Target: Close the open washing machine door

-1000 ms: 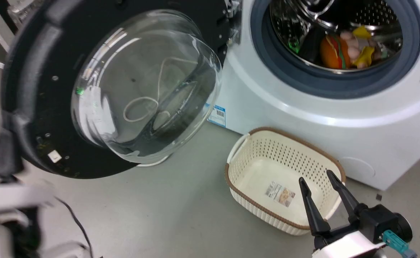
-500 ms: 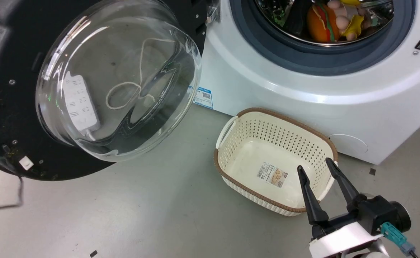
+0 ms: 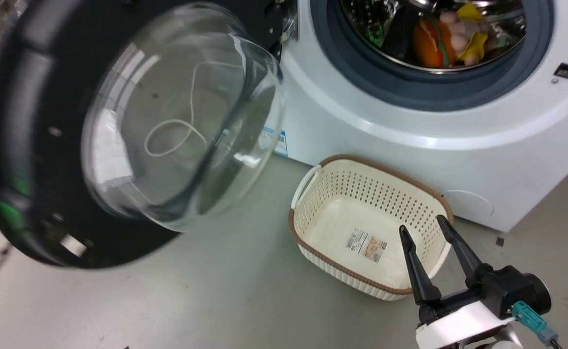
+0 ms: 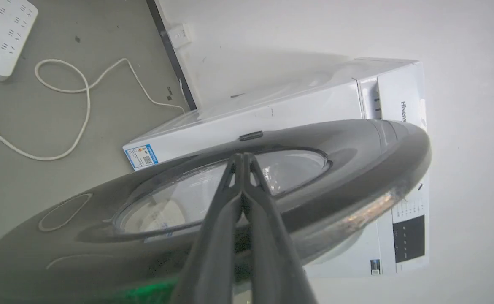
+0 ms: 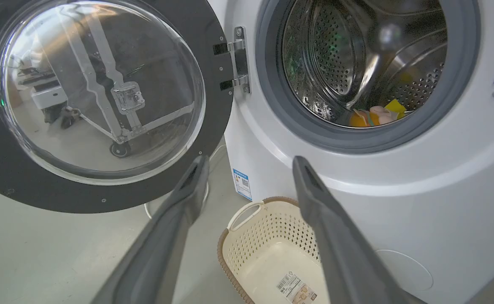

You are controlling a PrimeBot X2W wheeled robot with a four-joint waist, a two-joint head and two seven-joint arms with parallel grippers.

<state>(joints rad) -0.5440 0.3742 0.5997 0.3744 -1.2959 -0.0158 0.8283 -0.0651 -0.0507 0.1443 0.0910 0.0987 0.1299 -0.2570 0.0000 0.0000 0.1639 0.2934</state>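
**Item 1. Left tool (image 4: 242, 158).** Fingers are pressed together and hold nothing. The tips are on the outer side of the washing machine door (image 4: 348, 169), lined up with its window in my left wrist view. I cannot tell whether they truly bear on it.

**Item 2. Door.** It is partly open and stands ahead of my right tool (image 3: 422, 225), off to its left. The washing machine (image 3: 410, 140) is just beyond that tool.

**Item 3. Right tool.** Fingers are apart and empty. It hangs over the near rim of a cream basket (image 3: 385, 169) on the floor.

**Item 4. Drum contents.** Orange and yellow soft toys (image 3: 441, 36) sit low in the drum, near the front lip.

**Hazards, in my judgement.**
- The door rim is glossy and curved, so my closed left tips could skid off it mid-push and the door would stop short.
- A weak push, or one that ends early, may leave the latch uncaught.
- A toy lying against the grey seal could be pinched and hold the door ajar.
- If the right tool rises, it would enter the path of the glass bowl.

**Writing.**
- "Hisens" (image 4: 403, 112) runs down the machine's top panel, and the door rim cuts the word off.
- A blue label (image 4: 141, 156) low on the front carries a square code. Its text is too small to read.
- A printed sticker (image 3: 366, 245) lies on the basket floor, and I cannot read it.
- The marks on the control panel are too small to read.
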